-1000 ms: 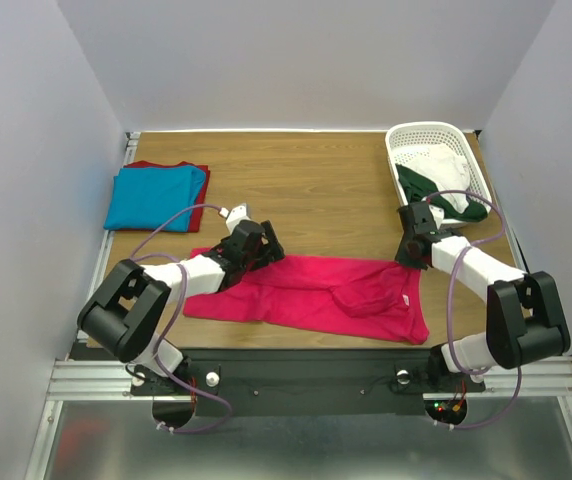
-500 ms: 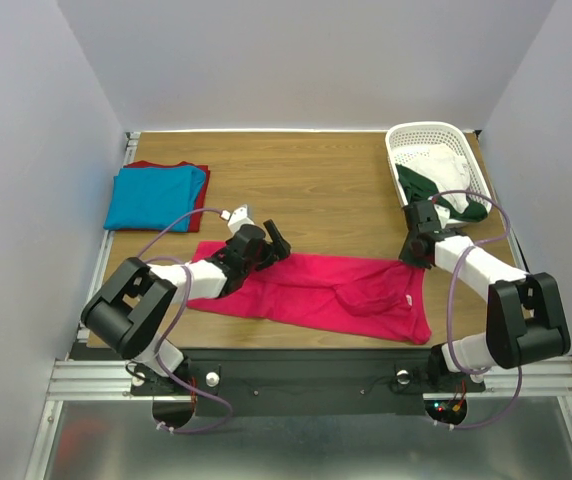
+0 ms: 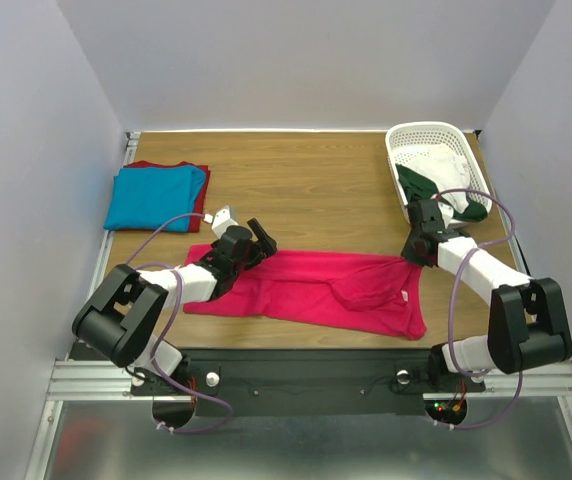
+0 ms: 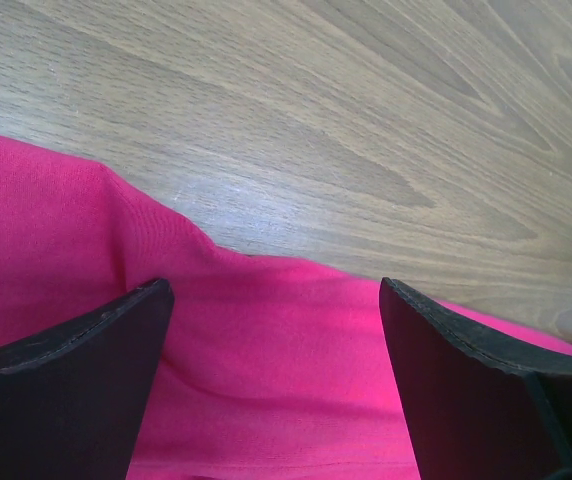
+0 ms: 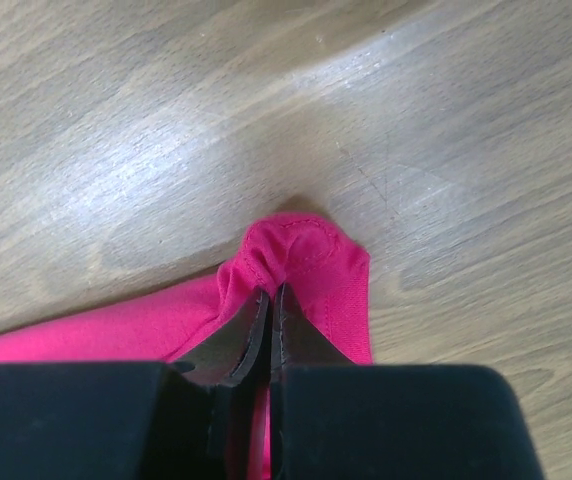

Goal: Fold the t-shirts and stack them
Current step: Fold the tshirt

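A crimson-pink t-shirt (image 3: 316,288) lies spread across the near part of the table. My left gripper (image 3: 259,240) is open, low over the shirt's far left edge; in the left wrist view the pink cloth (image 4: 266,370) lies between the spread fingers (image 4: 66,380). My right gripper (image 3: 418,252) is shut on the shirt's far right corner; the right wrist view shows the cloth (image 5: 306,250) bunched at its fingertips (image 5: 271,310). A turquoise-blue t-shirt (image 3: 151,195) lies folded on a dark red one (image 3: 201,205) at the far left.
A white lattice basket (image 3: 436,165) stands at the far right with white and dark green cloth (image 3: 446,200) in it. Bare wooden table (image 3: 306,185) lies between the stack and the basket.
My left gripper moved a little left and away along the shirt's far edge and stays open. My right gripper pulled the shirt's corner slightly right, stretching the far edge.
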Controlling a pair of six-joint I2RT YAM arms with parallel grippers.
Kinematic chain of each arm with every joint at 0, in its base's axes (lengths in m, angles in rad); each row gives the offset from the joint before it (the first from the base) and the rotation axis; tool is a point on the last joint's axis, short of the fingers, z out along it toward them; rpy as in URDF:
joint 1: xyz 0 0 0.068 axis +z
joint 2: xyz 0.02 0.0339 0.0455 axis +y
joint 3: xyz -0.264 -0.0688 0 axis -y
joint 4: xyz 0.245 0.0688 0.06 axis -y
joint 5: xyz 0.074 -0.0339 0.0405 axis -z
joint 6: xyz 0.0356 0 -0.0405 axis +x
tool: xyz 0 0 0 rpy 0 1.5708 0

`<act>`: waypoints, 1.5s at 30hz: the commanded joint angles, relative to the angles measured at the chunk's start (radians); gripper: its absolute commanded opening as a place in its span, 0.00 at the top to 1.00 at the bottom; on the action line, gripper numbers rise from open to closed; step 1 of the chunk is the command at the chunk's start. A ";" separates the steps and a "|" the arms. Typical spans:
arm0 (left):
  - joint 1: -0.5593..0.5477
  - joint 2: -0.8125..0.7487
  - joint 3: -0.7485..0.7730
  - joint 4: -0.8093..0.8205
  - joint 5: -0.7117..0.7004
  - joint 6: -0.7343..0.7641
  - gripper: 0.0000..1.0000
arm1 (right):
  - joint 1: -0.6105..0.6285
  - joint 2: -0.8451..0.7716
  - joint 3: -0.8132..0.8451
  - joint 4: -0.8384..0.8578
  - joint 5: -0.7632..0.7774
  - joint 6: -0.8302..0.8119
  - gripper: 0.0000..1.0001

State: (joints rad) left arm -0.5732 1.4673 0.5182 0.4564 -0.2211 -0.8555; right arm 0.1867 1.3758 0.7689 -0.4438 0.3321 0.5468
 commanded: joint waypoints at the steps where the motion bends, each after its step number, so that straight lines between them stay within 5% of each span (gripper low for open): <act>1: 0.018 0.013 -0.040 -0.124 -0.057 0.018 0.02 | -0.026 -0.032 -0.013 0.030 0.047 -0.004 0.94; 11: 0.019 0.018 -0.024 -0.131 -0.070 0.026 0.02 | -0.085 -0.032 -0.006 0.031 0.044 -0.027 0.60; 16: 0.019 0.024 -0.020 -0.131 -0.069 0.032 0.02 | -0.089 -0.027 0.000 0.030 0.036 -0.030 0.58; 23: 0.019 0.036 -0.010 -0.134 -0.067 0.044 0.02 | -0.093 -0.083 -0.010 0.030 0.050 -0.030 0.29; 26: 0.019 0.030 -0.010 -0.136 -0.067 0.047 0.02 | -0.095 -0.075 -0.006 0.030 0.039 -0.028 0.25; 34: 0.019 0.044 0.008 -0.133 -0.049 0.049 0.02 | -0.095 -0.103 0.020 0.062 -0.062 -0.042 0.23; 45: 0.018 0.054 0.011 -0.128 -0.040 0.052 0.02 | -0.095 0.025 0.001 0.135 -0.102 -0.036 0.43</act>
State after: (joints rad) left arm -0.5652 1.4857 0.5392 0.4454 -0.2481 -0.8204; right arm 0.0978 1.3872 0.7692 -0.3805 0.2459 0.5129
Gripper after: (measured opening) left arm 0.982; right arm 0.591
